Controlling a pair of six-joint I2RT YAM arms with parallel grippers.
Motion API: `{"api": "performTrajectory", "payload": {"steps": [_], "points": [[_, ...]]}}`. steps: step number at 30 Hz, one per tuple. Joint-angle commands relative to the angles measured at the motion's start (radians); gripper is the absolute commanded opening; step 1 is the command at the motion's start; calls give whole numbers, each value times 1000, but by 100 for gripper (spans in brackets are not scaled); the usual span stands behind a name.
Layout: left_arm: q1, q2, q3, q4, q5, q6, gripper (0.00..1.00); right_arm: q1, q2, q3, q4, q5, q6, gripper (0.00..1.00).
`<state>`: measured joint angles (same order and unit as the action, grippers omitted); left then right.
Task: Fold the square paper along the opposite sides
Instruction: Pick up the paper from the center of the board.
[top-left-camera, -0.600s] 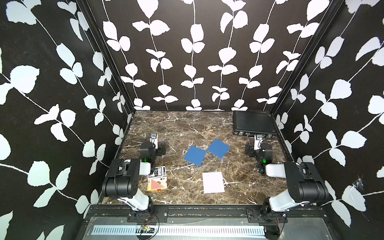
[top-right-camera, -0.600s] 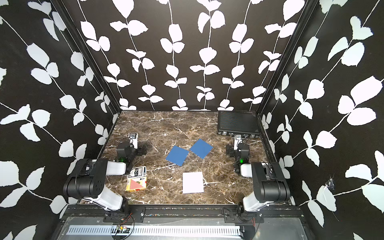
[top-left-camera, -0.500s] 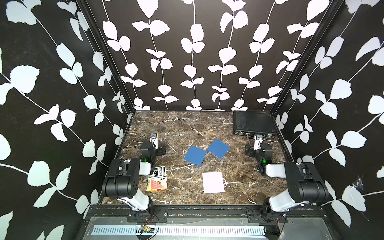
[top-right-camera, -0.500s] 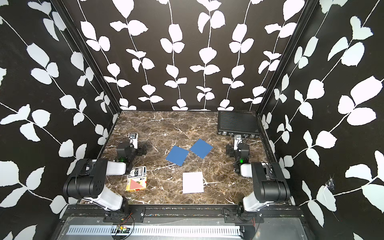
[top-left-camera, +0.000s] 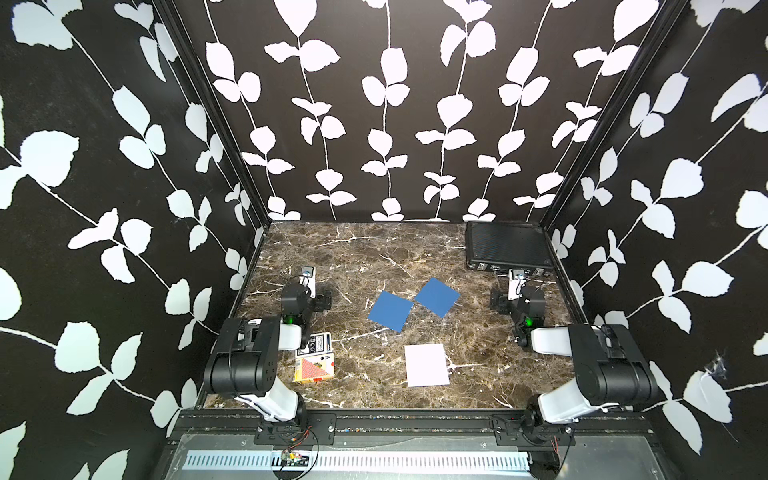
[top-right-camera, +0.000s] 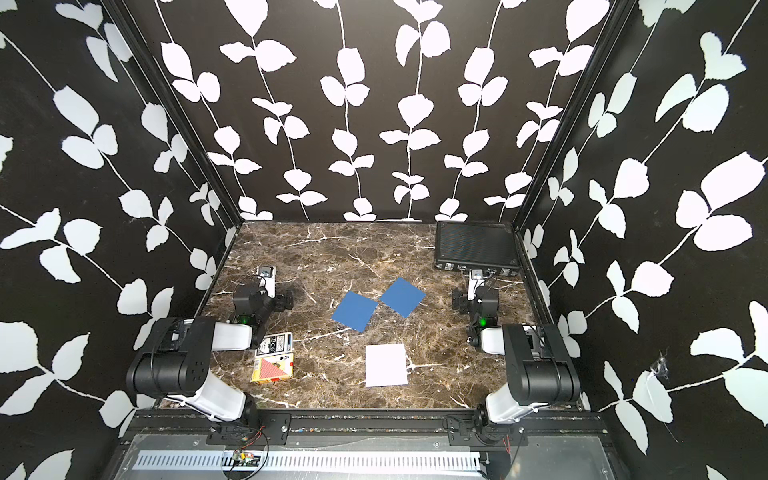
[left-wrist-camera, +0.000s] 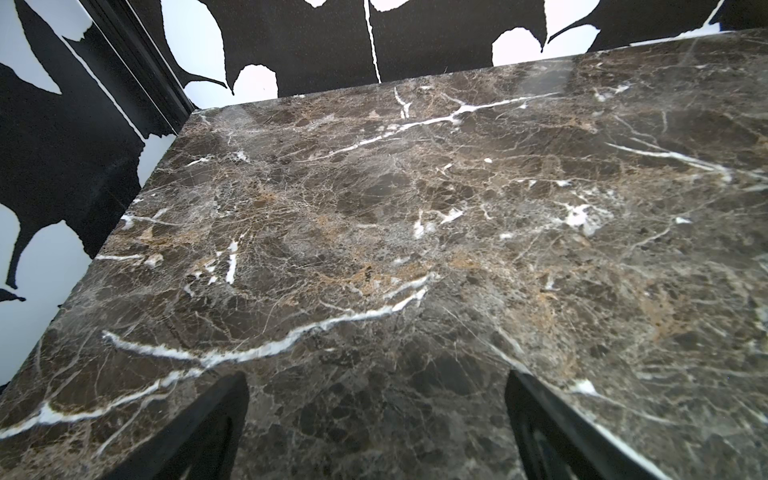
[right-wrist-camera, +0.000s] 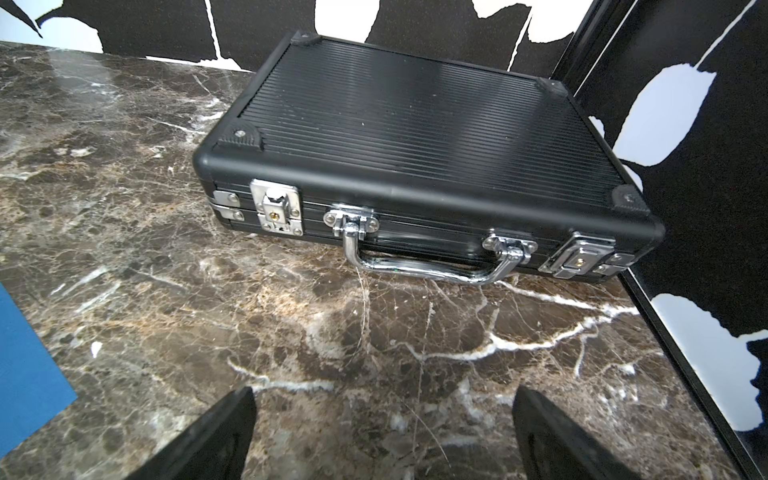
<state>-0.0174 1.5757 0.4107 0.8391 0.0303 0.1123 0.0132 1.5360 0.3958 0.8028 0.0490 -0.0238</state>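
The left gripper (left-wrist-camera: 374, 436) has its jaws spread wide with nothing between them, low over bare marble desk (left-wrist-camera: 415, 208). The right gripper (right-wrist-camera: 382, 436) is just as wide apart and empty, facing a closed black ribbed case (right-wrist-camera: 415, 137) in the desk's far corner. Between the arms lies a blue square paper (top-left-camera: 390, 311), flat, its corner meeting a second blue square paper (top-left-camera: 437, 296). A white sheet (top-left-camera: 427, 365) lies nearer the front edge. Beside the left arm sit what look like two playing-card boxes (top-left-camera: 314, 361), one partly hidden.
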Motion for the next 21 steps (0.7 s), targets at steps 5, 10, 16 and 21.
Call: {"api": "performTrajectory", "payload": {"steps": [5, 10, 16, 21], "points": [[-14, -123, 62, -167, -85, -25, 99, 2, -102, -21, 9, 119, 58, 99], [-158, -244, 152, -400, -324, 23, 99, 98, -308, 100, -398, 134, 90, 99], [-378, -291, 278, -440, -434, -186, 99, 375, -254, 347, -802, 149, 114, 99], [-425, -117, 582, -860, -445, -362, 98, 553, -1, 601, -1001, -153, 3, 99]]}}
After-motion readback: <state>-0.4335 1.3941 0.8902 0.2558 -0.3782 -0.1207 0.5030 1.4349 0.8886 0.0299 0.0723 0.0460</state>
